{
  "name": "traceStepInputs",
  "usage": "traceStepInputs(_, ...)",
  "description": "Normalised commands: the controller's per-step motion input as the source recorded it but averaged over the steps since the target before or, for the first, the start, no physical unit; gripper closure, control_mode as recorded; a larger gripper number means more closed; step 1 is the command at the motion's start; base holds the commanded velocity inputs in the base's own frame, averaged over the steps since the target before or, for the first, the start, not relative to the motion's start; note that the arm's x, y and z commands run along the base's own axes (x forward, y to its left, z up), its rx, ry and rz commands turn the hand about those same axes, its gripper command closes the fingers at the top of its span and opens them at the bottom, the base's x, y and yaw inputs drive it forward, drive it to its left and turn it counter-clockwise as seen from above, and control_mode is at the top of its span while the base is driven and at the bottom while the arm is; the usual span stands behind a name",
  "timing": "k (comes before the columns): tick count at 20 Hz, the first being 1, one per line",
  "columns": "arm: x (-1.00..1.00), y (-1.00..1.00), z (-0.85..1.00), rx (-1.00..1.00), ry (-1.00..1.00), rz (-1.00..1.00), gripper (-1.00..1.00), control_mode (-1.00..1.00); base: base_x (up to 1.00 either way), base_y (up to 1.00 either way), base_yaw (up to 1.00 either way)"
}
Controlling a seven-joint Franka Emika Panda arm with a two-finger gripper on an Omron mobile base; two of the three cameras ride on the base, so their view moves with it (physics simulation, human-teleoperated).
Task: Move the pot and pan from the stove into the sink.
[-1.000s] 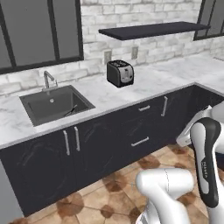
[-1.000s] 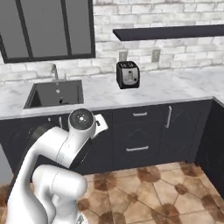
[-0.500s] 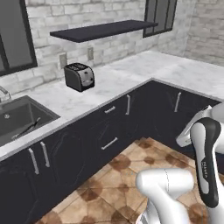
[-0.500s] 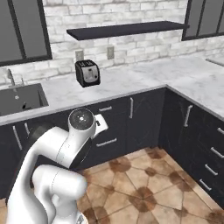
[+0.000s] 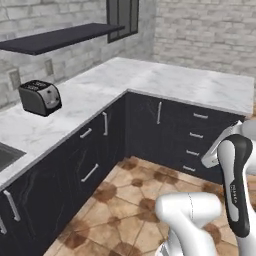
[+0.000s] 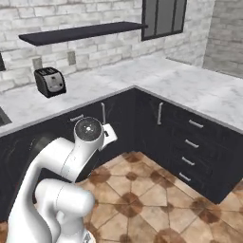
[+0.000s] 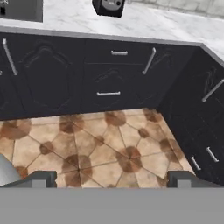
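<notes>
- While arm sits folded low over tiled floor (image 7: pixel 109 144), gripper (image 7: pixel 112 178) is spread wide, nothing btwn tips.
- Sink (image 5: pixel 6 155): just a dark corner at far left edge of marble counter (image 5: pixel 100 95), by toaster (image 5: pixel 40 97).
- Dark cabinets (image 6: pixel 190 142) wrap the corner; shelf (image 6: pixel 80 32) on brick wall.

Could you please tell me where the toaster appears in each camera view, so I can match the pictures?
Left base view: the boxy black and silver toaster stands at the left, on the white marble counter.
Right base view: upper left, under the dark wall shelf.
Hand view: top edge, centre.
Shared landmark: the counter's inner corner.
</notes>
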Motion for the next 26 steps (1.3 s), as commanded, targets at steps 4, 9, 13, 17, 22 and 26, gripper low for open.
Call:
traceStepInputs(4, 0.0, 0.0, 0.0, 0.0, 0.0, 0.0, -1.0, 1.0, 0.03, 0.01, -0.46)
traceStepInputs(9, 0.0, 0.0, 0.0, 0.0, 0.0, 0.0, -1.0, 1.0, 0.03, 0.01, -0.46)
traceStepInputs(13, 0.0, 0.0, 0.0, 0.0, 0.0, 0.0, -1.0, 1.0, 0.02, 0.01, -0.46)
traceStepInputs(17, 0.0, 0.0, 0.0, 0.0, 0.0, 0.0, -1.0, 1.0, 0.02, 0.01, -0.46)
traceStepInputs(22, 0.0, 0.0, 0.0, 0.0, 0.0, 0.0, -1.0, 1.0, 0.02, 0.01, -0.46)
traceStepInputs(26, 0.0, 0.0, 0.0, 0.0, 0.0, 0.0, -1.0, 1.0, 0.02, 0.0, -0.46)
